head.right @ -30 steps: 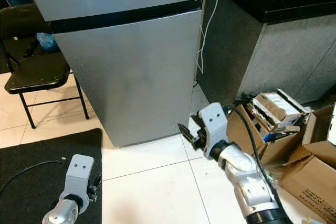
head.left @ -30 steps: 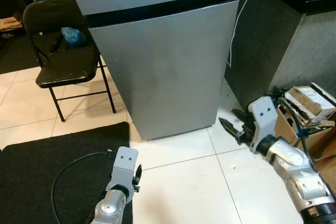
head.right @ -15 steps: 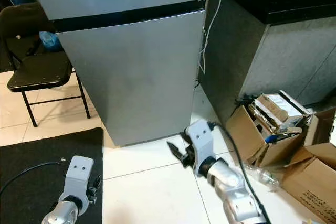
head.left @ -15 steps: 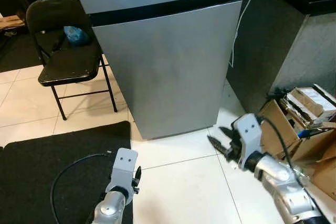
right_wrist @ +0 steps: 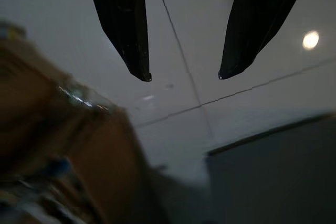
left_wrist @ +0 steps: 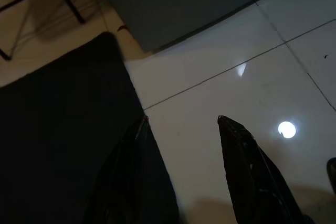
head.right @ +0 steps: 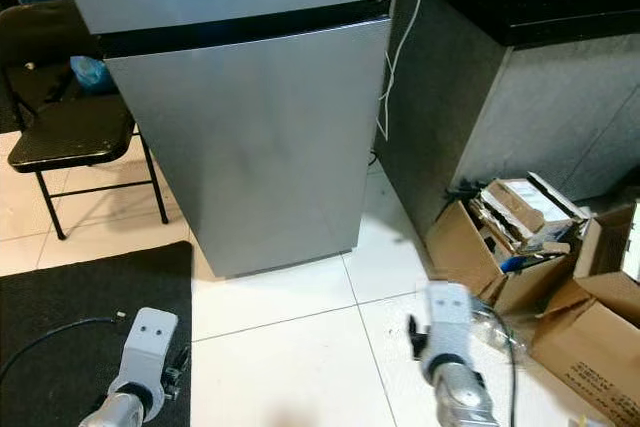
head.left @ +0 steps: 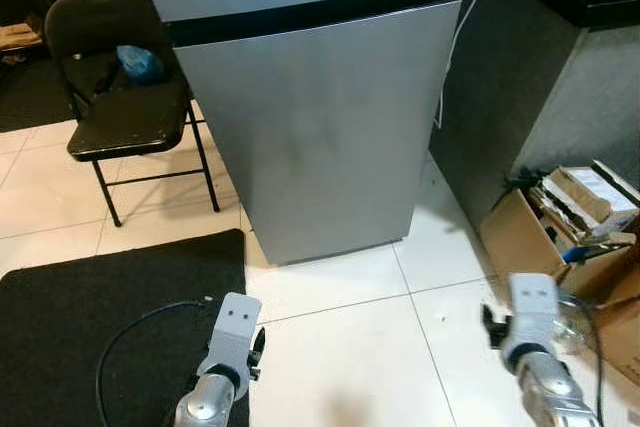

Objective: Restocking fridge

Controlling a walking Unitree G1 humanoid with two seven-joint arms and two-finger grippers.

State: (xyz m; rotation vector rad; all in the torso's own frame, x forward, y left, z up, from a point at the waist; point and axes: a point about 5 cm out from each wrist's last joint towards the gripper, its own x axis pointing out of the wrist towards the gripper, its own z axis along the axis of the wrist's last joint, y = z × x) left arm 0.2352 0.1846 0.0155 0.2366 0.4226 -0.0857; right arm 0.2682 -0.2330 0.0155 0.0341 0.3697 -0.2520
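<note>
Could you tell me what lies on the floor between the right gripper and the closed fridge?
Nothing but bare white floor tile lies between the right gripper and the fridge; the left eye view shows that stretch.

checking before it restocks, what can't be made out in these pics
- Fridge: doors shut, contents hidden; top cut off by the eye views' edge.
- Box: items inside jumbled, too small to identify.
- Blue thing on the chair: too small to name.
- Box in the right wrist view: blurred.
</note>
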